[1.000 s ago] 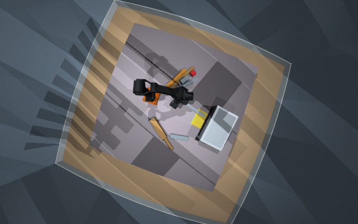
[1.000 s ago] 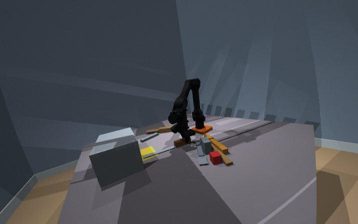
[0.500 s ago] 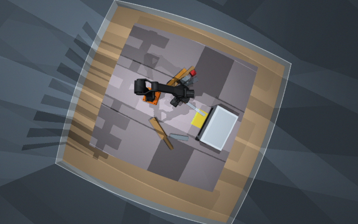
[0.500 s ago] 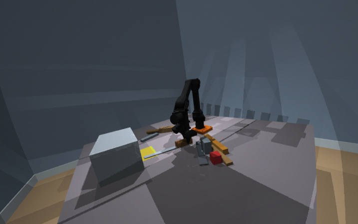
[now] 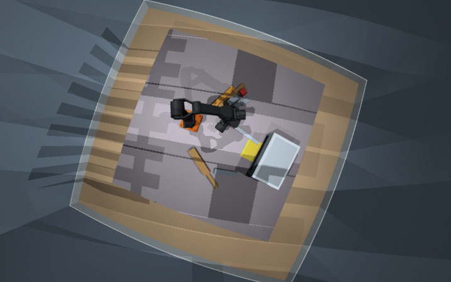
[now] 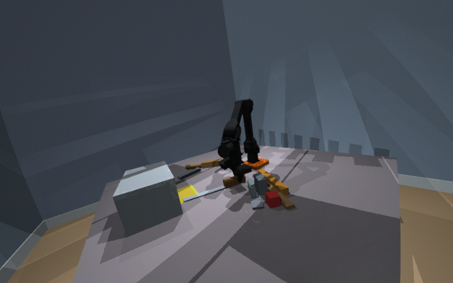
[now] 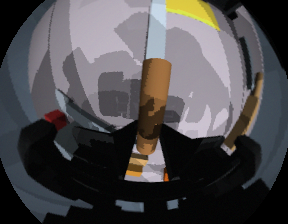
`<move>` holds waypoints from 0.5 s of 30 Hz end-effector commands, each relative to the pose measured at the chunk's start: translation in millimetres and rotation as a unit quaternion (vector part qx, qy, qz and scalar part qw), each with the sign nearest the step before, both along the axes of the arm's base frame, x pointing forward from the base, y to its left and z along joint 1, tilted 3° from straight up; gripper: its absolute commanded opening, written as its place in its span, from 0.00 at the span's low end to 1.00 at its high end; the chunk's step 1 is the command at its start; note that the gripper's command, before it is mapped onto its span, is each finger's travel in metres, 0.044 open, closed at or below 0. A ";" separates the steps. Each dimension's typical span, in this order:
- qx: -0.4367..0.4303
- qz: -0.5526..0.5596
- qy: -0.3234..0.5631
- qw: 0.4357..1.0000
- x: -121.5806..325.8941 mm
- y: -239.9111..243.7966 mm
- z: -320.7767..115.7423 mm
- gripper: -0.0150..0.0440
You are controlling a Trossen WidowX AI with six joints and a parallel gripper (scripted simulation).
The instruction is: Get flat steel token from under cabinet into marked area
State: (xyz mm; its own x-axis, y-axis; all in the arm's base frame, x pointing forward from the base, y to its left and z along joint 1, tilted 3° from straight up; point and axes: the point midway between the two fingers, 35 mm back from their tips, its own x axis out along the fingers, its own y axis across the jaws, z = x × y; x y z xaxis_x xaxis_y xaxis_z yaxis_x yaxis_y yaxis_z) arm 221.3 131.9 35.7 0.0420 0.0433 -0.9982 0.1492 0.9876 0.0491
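My gripper [image 5: 231, 125] [image 6: 240, 178] [image 7: 148, 123] is shut on the brown handle [image 6: 230, 182] [image 7: 156, 85] of a tool, low over the table. The tool's long, thin metal blade [image 5: 246, 135] [image 6: 205, 193] [image 7: 156, 32] points toward the cabinet [image 5: 277, 159] [image 6: 146, 210]. Its far end is at the edge of the yellow marked area [image 5: 250, 150] [image 6: 187, 191] [image 7: 195, 9], just short of the cabinet's front. Whether the blade touches the table is unclear. The token is not visible in any view; the space under the cabinet is hidden.
A brown wooden tool [image 5: 199, 161] [image 6: 206, 163] and a grey bar [image 5: 225, 172] [image 6: 189, 173] lie to one side. On the other side are a red block [image 5: 243, 91] [image 6: 272, 199], an orange bar [image 5: 222, 97], a brown bar [image 6: 287, 202] and grey pieces [image 6: 260, 183].
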 end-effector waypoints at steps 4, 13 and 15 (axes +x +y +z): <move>0.003 0.002 -0.001 1.000 0.7 7.2 1.6 0.25; 0.001 -0.001 0.000 1.000 -0.1 5.5 0.5 0.52; 0.001 -0.001 0.000 1.000 -0.1 5.5 0.5 0.59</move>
State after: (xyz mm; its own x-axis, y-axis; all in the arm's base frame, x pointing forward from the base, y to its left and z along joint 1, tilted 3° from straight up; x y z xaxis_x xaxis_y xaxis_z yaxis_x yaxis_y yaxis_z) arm 221.2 137.5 36.2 0.0418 0.0449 -0.9981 0.1514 0.9872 0.0507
